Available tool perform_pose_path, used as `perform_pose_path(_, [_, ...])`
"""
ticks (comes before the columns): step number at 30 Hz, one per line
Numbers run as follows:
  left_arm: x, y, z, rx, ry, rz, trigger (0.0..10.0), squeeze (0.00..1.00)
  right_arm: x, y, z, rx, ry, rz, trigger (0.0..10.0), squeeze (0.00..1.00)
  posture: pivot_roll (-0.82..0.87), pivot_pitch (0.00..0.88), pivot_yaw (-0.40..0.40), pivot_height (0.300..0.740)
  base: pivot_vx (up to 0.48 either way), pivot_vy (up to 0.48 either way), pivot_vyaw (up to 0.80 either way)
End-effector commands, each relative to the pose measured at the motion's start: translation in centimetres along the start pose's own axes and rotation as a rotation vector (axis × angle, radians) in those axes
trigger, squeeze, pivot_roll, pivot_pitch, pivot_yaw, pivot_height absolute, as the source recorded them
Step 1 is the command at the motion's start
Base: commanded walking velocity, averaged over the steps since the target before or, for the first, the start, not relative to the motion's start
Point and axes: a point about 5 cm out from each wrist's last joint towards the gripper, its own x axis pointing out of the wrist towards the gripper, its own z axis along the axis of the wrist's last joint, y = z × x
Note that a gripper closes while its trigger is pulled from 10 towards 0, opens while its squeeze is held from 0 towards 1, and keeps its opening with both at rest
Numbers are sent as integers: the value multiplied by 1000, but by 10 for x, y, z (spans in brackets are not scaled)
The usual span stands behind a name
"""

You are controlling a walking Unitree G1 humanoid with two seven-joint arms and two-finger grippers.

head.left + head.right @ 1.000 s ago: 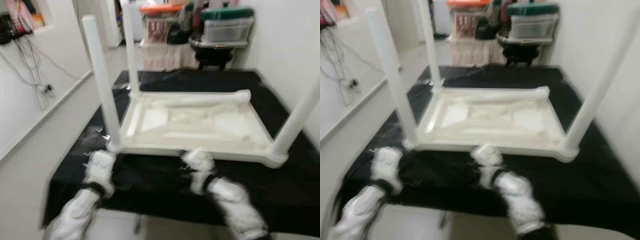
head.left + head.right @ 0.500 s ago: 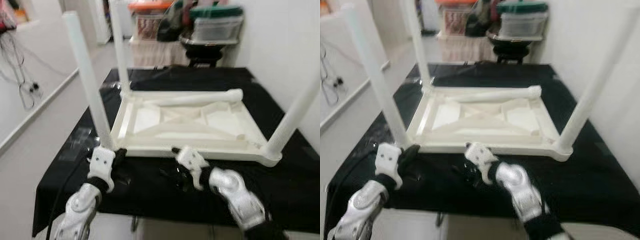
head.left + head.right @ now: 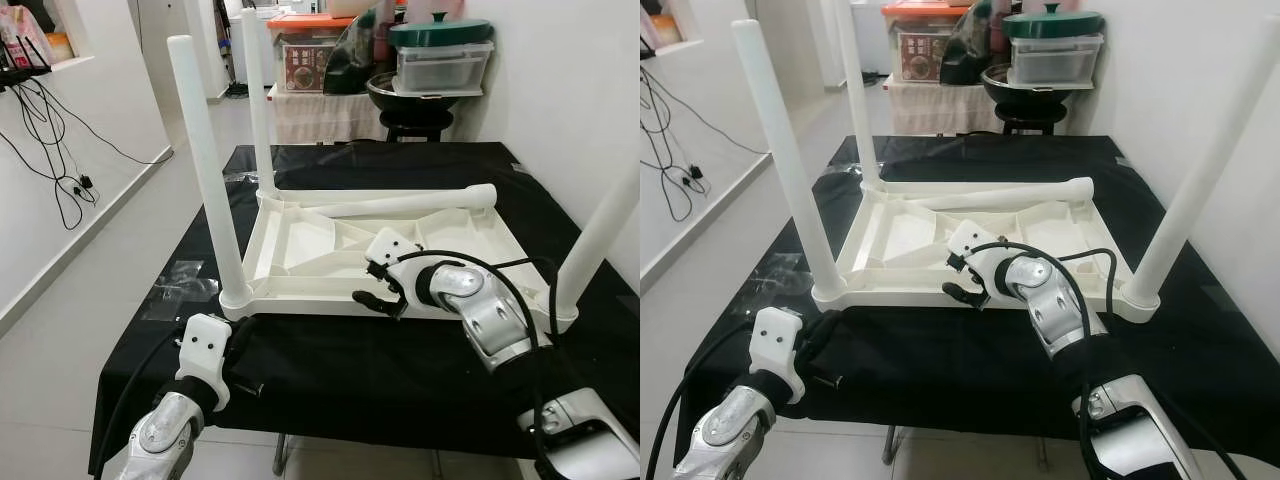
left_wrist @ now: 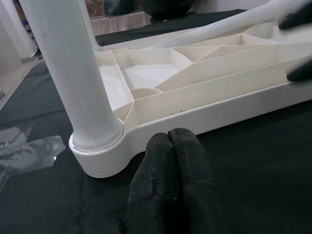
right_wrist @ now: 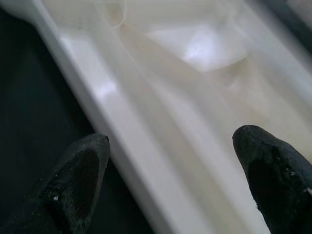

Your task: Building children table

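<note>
The upturned white table (image 3: pixel 330 240) is laid on the black cloth (image 3: pixel 400 370), its near rim straddled by the spread right gripper (image 3: pixel 378 290) with the loose leg (image 3: pixel 400 203) lying crosswise beyond, while the left gripper (image 4: pixel 170 161), fingers pressed together, is held near the front corner leg (image 3: pixel 205 170).

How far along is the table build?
Done: three legs stand upright in the upside-down tabletop, e.g. the near-left leg. In hand: the right gripper straddles the near rim with jaws open; the left gripper, jaws shut, hovers over the black cloth by the near-left corner. Left: the fourth leg lies loose across the far edge, not yet fitted.
</note>
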Motion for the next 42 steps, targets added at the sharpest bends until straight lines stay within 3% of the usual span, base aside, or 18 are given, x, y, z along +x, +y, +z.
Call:
perform_pose_path(1, [-3, -1, 0, 7, 10, -13, 10000, 0, 6, 1, -7, 4, 97, 27, 10000, 0, -41, 68, 19, 740, 0, 0, 0])
perform_pose_path(11, [-8, -4, 1, 5, 17, -22, 10000, 0, 10, -10, -31, 51, 355, 13, 10000, 0, -39, 84, 19, 740, 0, 0, 0])
perform_pose_path(12, [-9, -4, 1, 4, 19, -23, 10000, 0, 10, -10, -35, 65, 388, 7, 9647, 0, -39, 84, 17, 740, 0, 0, 0])
perform_pose_path(13, [-9, -4, 2, 2, 20, -23, 10000, 0, 11, -10, -36, 75, 413, 6, 1216, 0, -38, 86, 17, 740, 0, 0, 0])
perform_pose_path(14, [-9, -4, 2, 2, 20, -23, 10000, 0, 11, -10, -36, 75, 413, 6, 1216, 0, -38, 86, 17, 740, 0, 0, 0])
perform_pose_path(15, [-9, -4, 2, 1, 21, -23, 10000, 0, 11, -11, -36, 91, 423, 2, 0, 0, -36, 86, 16, 740, 0, 0, 0])
perform_pose_path(21, [-10, -5, 2, -1, 21, -22, 10000, 0, 13, -13, -29, 123, 428, 1, 0, 0, -38, 87, 14, 740, 0, 0, 0])
perform_pose_path(27, [-10, -5, 2, -5, 22, -18, 10000, 0, 17, -6, -25, 83, 439, 61, 0, 0, -38, 87, 9, 740, 0, 0, 0])
perform_pose_path(31, [-10, -5, 2, -7, 22, -17, 10000, 0, 21, 9, -20, 102, 439, 155, 0, 0, -41, 87, 7, 740, 0, 0, 0])
perform_pose_path(35, [-10, -6, 2, -8, 23, -17, 10000, 0, 25, 20, -11, 157, 401, 221, 0, 0, -41, 87, 7, 740, 0, 0, 0])
perform_pose_path(37, [-10, -6, 3, -7, 22, -16, 10000, 0, 31, 40, 16, 277, 297, 311, 0, 0, -34, 89, 5, 740, 0, 0, 0])
perform_pose_path(38, [-10, -6, 3, -7, 22, -16, 10000, 0, 31, 40, 16, 277, 297, 311, 0, 0, -34, 89, 5, 740, 0, 0, 0])
perform_pose_path(40, [-10, -6, 3, -5, 21, -14, 10000, 0, 37, 53, 41, 389, 214, 345, 0, 0, -31, 88, 5, 740, 0, 0, 0])
perform_pose_path(42, [-10, -6, 3, -4, 22, -13, 10000, 0, 40, 58, 52, 432, 178, 342, 0, 0, -31, 88, 5, 740, 0, 0, 0])
